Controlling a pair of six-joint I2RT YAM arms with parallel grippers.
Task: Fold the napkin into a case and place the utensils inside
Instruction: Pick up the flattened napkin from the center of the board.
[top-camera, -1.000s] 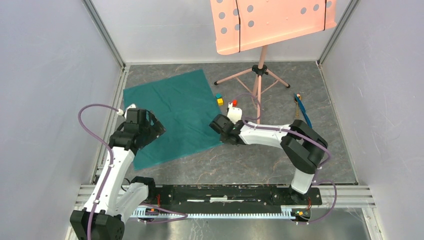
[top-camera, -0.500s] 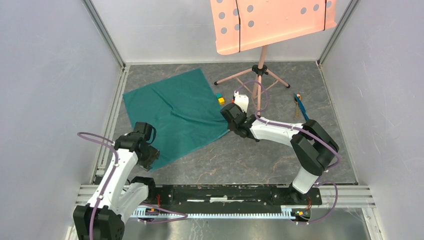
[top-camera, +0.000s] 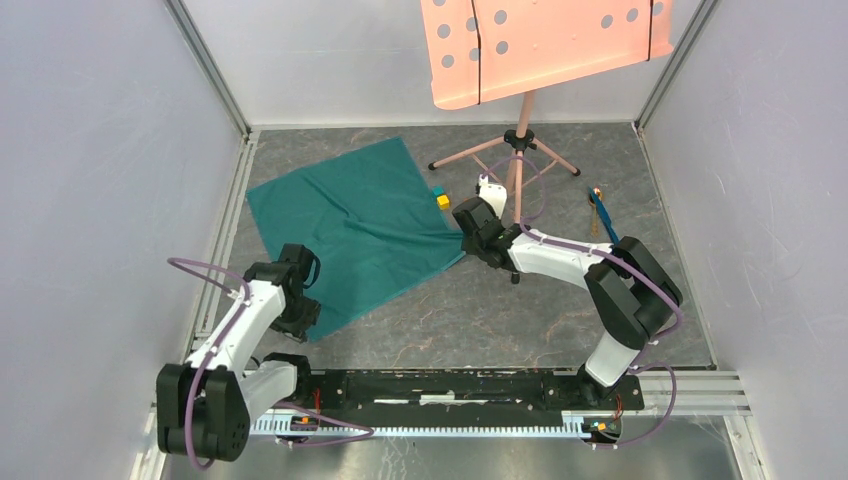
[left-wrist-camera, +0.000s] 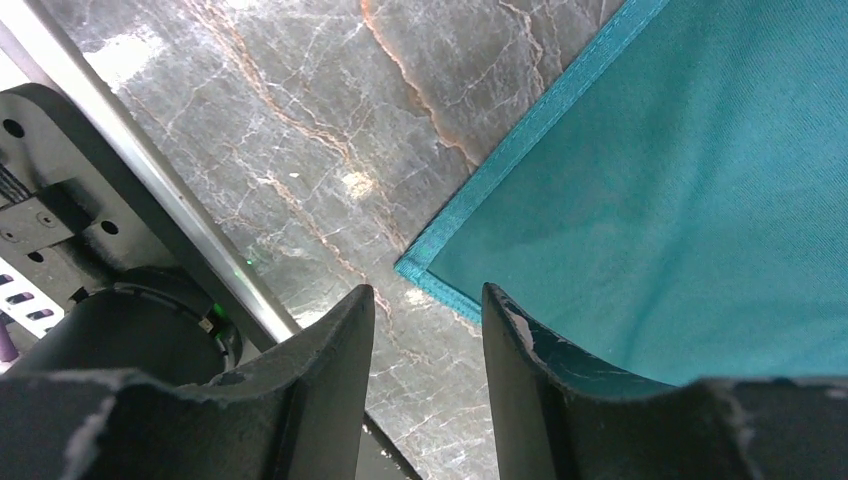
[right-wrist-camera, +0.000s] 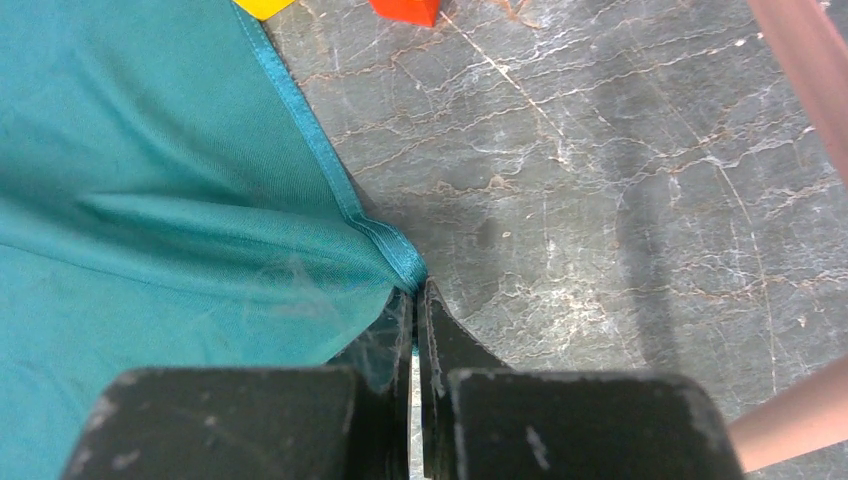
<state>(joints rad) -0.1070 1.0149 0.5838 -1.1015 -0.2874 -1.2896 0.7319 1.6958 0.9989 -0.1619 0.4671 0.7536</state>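
Jaws of the left gripper (left-wrist-camera: 428, 300) stand partly apart, holding nothing. The near corner of the napkin (left-wrist-camera: 690, 200) lies just ahead of their gap, flat on the table (left-wrist-camera: 300, 100). The right gripper (right-wrist-camera: 415, 300) is pinched tight on another napkin corner, with the utensils (top-camera: 601, 215) well off to its right.
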